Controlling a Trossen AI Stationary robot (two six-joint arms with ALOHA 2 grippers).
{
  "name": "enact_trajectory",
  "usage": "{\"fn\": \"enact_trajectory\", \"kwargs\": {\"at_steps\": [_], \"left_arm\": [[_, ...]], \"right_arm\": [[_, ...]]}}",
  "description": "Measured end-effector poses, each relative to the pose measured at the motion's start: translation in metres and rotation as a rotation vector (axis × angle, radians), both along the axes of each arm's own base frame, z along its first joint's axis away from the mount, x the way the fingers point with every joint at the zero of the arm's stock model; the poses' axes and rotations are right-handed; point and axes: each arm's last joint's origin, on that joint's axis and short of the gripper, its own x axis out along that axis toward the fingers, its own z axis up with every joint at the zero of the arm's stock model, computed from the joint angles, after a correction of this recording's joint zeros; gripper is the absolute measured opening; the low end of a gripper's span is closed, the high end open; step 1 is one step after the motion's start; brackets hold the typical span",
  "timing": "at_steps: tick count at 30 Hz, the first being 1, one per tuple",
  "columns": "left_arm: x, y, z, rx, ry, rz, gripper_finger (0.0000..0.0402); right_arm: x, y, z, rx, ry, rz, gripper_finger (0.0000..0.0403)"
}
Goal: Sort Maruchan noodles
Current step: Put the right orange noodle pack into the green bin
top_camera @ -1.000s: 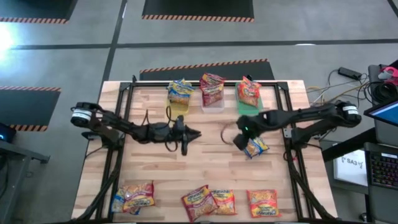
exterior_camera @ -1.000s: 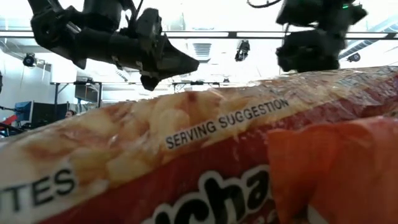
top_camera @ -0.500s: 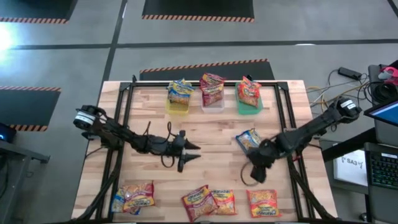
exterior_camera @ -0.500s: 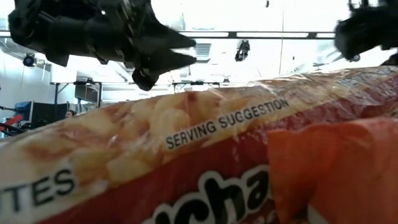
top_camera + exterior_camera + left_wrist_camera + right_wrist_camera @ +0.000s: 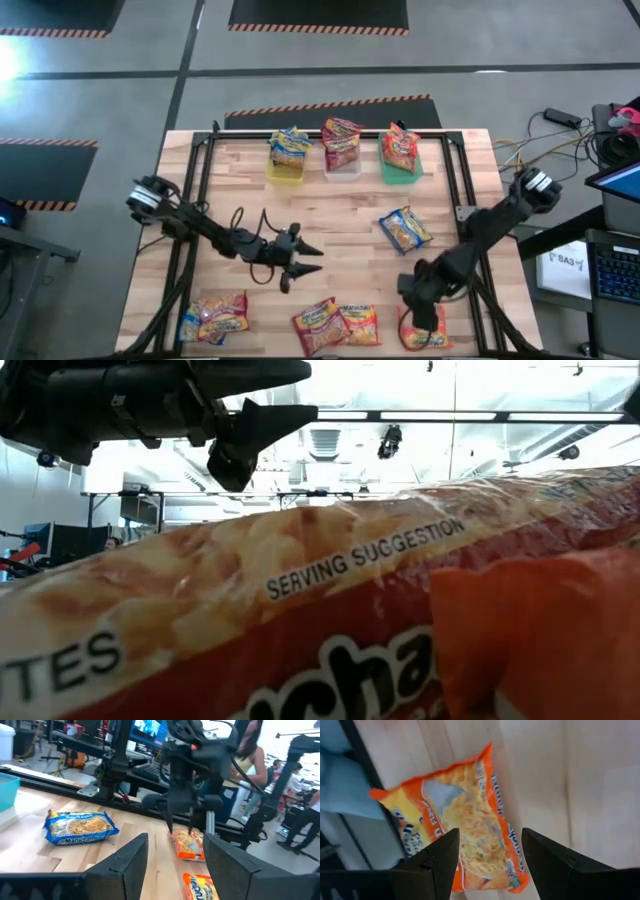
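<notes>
Two grippers, fingers apart, empty. Right gripper (image 5: 425, 322) hangs over the glossy orange ramen packet (image 5: 424, 327) at lower right of the wooden worktop (image 5: 340, 215); left gripper (image 5: 302, 259) waits mid-frame. Risk: slick plastic may slide aside as the fingers close.

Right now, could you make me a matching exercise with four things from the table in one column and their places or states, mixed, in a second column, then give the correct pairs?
Things:
1. blue-and-yellow packet
2. orange packet
3. green bin
4. left gripper

Places or states:
A. at the far edge of the table, holding a packet
B. lying alone on bare wood right of the table's middle
C. open and empty, above the table's middle
D. directly under the open right gripper

Pairs: 1-B, 2-D, 3-A, 4-C
</notes>
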Motion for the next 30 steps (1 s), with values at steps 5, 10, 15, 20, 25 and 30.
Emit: {"fn": "enact_trajectory", "kwargs": {"at_steps": [5, 10, 15, 20, 25, 30], "left_arm": [[0.008, -0.004, 0.002, 0.010, -0.012, 0.006, 0.0174], [0.016, -0.007, 0.001, 0.018, -0.004, 0.006, 0.0174], [0.018, -0.008, 0.001, 0.021, 0.004, 0.006, 0.0174], [0.018, -0.008, 0.000, 0.019, 0.007, 0.005, 0.0174], [0.018, -0.009, 0.000, 0.021, 0.008, 0.004, 0.0174], [0.018, -0.008, -0.001, 0.030, 0.009, 0.005, 0.0174]], "right_arm": [[0.006, 0.023, -0.006, -0.121, 0.041, 0.104, 0.0203], [0.010, 0.042, -0.006, -0.194, 0.039, 0.184, 0.0203], [0.012, 0.049, -0.015, -0.215, 0.044, 0.214, 0.0203], [0.010, 0.038, -0.025, -0.275, 0.042, 0.187, 0.0203], [0.017, 0.018, -0.020, -0.336, -0.008, 0.074, 0.0203], [0.035, -0.009, -0.007, -0.402, -0.097, -0.110, 0.0203]]}}
